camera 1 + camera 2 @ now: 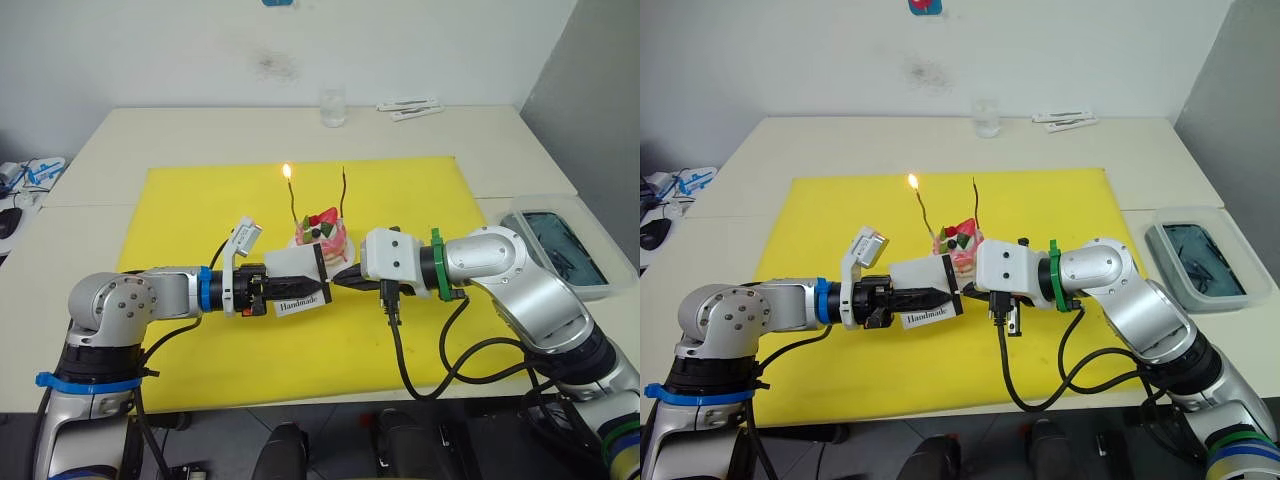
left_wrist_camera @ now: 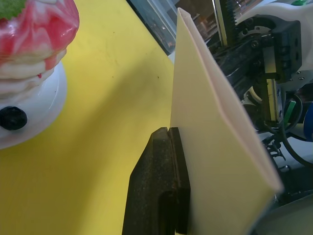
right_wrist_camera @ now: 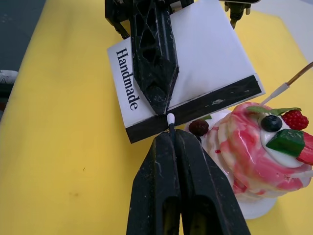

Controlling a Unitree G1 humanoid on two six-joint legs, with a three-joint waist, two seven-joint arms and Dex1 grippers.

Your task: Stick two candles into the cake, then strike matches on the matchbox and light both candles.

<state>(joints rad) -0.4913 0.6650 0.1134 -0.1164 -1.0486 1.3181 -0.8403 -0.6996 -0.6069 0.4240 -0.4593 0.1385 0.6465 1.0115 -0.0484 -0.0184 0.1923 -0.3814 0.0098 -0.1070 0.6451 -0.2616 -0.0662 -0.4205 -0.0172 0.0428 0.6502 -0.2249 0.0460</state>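
White-tipped match [image 3: 170, 119] touches matchbox [image 3: 195, 58] strip; one candle [image 1: 290, 196] lit.

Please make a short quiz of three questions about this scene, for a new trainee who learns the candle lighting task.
1. True or false: both candles in the cake are burning.
2. Which gripper holds the matchbox? A) left B) right C) neither
3. Fill in: the white tip of the match touches the black ______ strip of the matchbox.

Key:
1. False: the left candle has a flame, the right candle has none.
2. A: the left gripper is clamped on it.
3. Striking; the right gripper pinches the match there.
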